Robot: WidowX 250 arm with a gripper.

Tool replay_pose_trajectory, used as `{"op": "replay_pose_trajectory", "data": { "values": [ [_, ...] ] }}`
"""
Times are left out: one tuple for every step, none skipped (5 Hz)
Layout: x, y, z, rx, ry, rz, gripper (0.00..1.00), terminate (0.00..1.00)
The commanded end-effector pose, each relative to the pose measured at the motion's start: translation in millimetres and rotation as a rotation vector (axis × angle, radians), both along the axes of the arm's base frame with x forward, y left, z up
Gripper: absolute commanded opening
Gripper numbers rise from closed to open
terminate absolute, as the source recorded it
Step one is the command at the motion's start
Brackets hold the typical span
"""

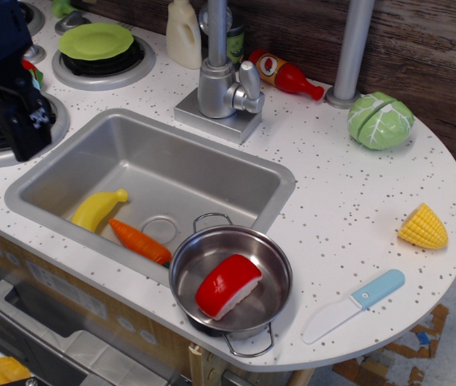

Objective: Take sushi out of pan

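While the sushi (228, 285) lies in the pan (186, 273), tool (25, 129) far left over the stove, jaw state unclear.

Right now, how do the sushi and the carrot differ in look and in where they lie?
The sushi is red on top over a white base; the carrot is orange all over. The sushi is a stubby block, the carrot long and tapered. The sushi lies inside the pan at the counter's front edge, while the carrot lies on the sink floor beside the banana. Both are toy foods lying untouched.
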State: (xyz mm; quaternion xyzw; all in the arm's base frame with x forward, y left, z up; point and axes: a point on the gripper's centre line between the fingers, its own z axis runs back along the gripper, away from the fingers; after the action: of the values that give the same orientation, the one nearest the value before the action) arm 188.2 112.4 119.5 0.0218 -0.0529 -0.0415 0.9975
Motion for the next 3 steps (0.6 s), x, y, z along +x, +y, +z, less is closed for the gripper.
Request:
{"op": "replay_pose_trajectory", "data": {
  "values": [
    [32.3,-44.7,-4.3,0.027,-0.057,0.053,1.0,0.0],
    [53.4,-88.6,-19.6,0.014,-0.078,0.066,1.0,0.0],
    [66.2,-135.1,-23.2,-0.006,-0.078,0.04,1.0,0.0]
  ]
}}
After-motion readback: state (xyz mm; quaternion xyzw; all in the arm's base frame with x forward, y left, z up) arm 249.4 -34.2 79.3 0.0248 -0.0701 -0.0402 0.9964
